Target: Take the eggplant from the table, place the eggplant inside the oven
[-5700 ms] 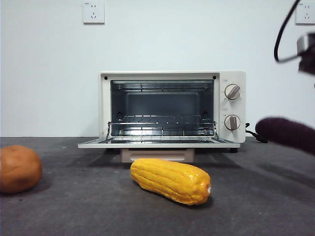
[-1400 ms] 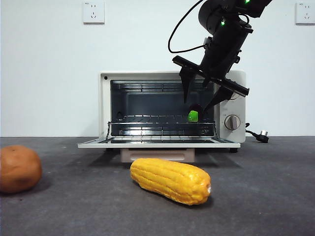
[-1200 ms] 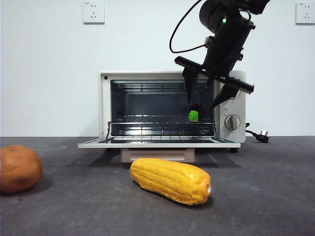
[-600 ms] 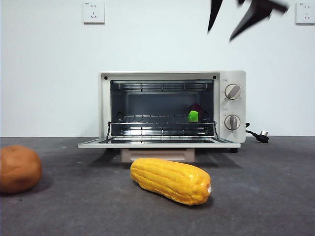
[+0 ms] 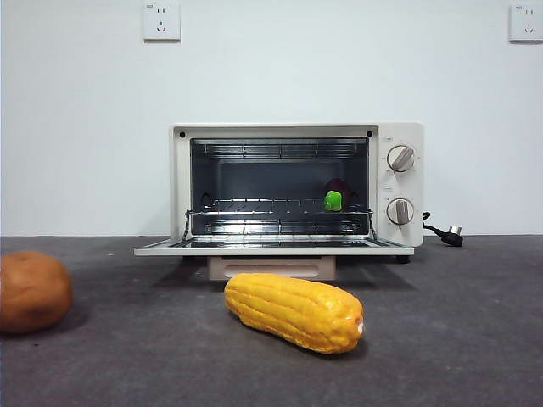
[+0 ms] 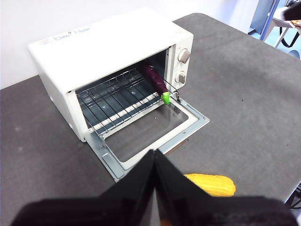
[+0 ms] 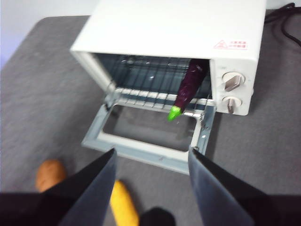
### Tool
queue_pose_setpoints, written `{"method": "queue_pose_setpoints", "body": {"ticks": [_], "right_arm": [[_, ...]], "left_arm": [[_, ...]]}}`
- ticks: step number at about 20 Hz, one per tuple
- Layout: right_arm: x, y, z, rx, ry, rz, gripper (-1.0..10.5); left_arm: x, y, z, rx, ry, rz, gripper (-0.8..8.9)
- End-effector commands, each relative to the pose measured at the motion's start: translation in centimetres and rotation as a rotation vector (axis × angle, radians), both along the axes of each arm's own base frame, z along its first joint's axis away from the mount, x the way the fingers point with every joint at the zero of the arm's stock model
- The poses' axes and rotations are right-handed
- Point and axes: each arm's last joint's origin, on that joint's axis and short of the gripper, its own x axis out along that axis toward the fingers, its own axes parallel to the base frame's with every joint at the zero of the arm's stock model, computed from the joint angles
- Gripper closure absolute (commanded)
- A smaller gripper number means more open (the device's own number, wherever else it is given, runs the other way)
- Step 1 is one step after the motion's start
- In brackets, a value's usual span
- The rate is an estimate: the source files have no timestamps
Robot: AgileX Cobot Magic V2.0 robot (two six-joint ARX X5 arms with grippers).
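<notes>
The dark purple eggplant point(image 7: 190, 83) lies on the wire rack inside the oven point(image 5: 399, 182), at the rack's right side beside the knobs. Its green stem cap point(image 5: 333, 200) points out toward the open door. The left wrist view shows the same eggplant point(image 6: 154, 78) lengthwise on the rack. My right gripper point(image 7: 151, 159) hangs high above the table in front of the open door, open and empty. My left gripper point(image 6: 154, 160) is also held high above the table, its two jaws pressed together with nothing between them. Neither gripper appears in the front view.
The oven door point(image 5: 273, 248) lies folded down flat. A yellow corn cob point(image 5: 293, 311) rests on the dark grey table point(image 5: 458, 339) in front of it. A brown potato point(image 5: 32, 291) sits at the far left. A power plug point(image 5: 450, 235) lies right of the oven.
The right gripper let go of the eggplant on the rack, rose with its jaws open and left the front view. The eggplant stayed in the oven.
</notes>
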Motion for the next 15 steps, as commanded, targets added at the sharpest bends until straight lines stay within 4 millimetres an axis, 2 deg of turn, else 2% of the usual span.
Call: {"method": "queue_pose_setpoints", "body": {"ticks": [1,4,7,11,15], "right_arm": [[-2.0,-0.7,0.6,-0.001,-0.028,0.06,7.0],[-4.0,-1.5,1.0,0.009,-0.038,0.094,7.1],[-5.4,-2.0,1.2,0.01,-0.047,0.11,8.3],[-6.4,-2.5,1.4,-0.006,-0.063,0.123,9.5],[-6.8,-2.6,1.2,-0.016,-0.045,0.127,9.6]], "left_arm": [[0.0,-0.1,0.0,0.005,-0.012,-0.011,8.19],[0.0,-0.1,0.0,0.005,-0.014,-0.011,8.19],[0.0,-0.1,0.0,0.005,-0.013,-0.011,8.19],[0.0,-0.1,0.0,0.005,-0.013,-0.011,8.19],[0.2,-0.1,-0.1,0.006,-0.009,-0.011,8.19]]}}
